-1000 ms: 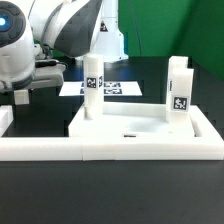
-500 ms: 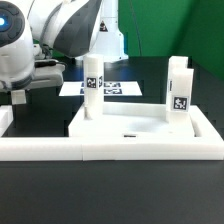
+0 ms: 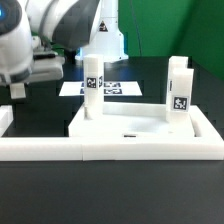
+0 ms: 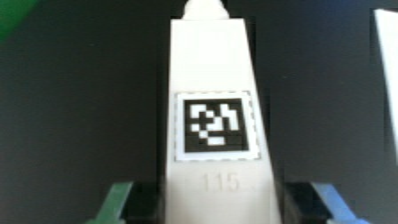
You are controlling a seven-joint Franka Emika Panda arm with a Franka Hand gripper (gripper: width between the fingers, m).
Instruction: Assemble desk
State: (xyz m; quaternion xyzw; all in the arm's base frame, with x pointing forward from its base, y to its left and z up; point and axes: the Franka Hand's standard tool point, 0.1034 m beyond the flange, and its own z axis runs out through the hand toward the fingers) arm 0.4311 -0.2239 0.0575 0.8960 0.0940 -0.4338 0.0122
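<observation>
Desk top (image 3: 145,128) lies on the dark surface (image 3: 110,195) well off from the end effector, toward the exterior view's right, with three legs standing upright in it: one (image 3: 92,86) at its left, two (image 3: 179,90) at its right, one behind the other. Behind them lies the marker board (image 3: 112,89). In the wrist view, the end effector (image 4: 214,205) pinches a fourth tagged leg (image 4: 214,110) between its fingers (image 4: 121,203).

Desk top (image 3: 140,135) + legs (image 3: 178,88): white matt plastic, smooth; table (image 3: 110,190) matt black.
</observation>
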